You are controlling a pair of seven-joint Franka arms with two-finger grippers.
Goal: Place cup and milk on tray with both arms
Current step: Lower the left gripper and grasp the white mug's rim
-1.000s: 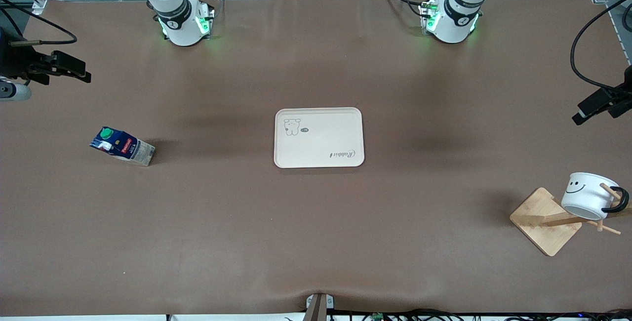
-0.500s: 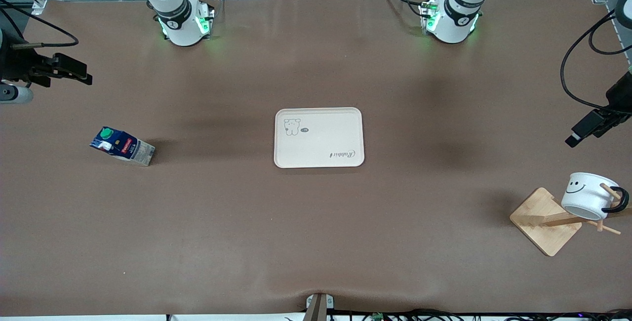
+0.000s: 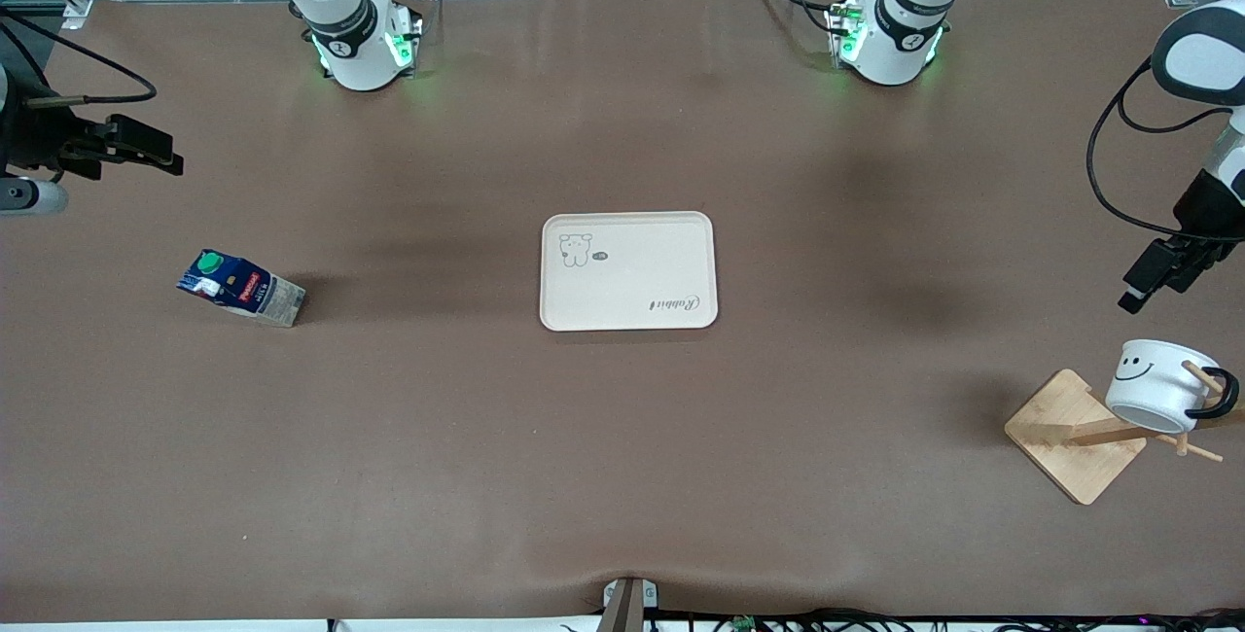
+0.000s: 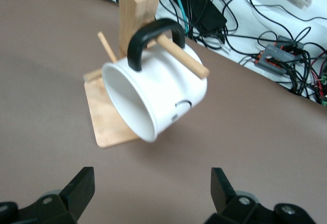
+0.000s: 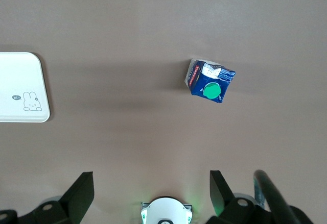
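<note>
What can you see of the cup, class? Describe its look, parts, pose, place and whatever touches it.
The cup is a small white mug with a black smiley face and a thin black loop handle. It looks enamelled or ceramic and empty. It hangs tilted, mouth angled downward, its handle hooked over a peg of a wooden stand at the left arm's end of the table. Only the stand touches it.

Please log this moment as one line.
cup hanging on wooden rack | milk on table | tray bare | left gripper open | right gripper open

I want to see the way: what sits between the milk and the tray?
Nothing. In the front view only bare brown table lies between the milk and the tray; the right wrist view shows the same.
</note>
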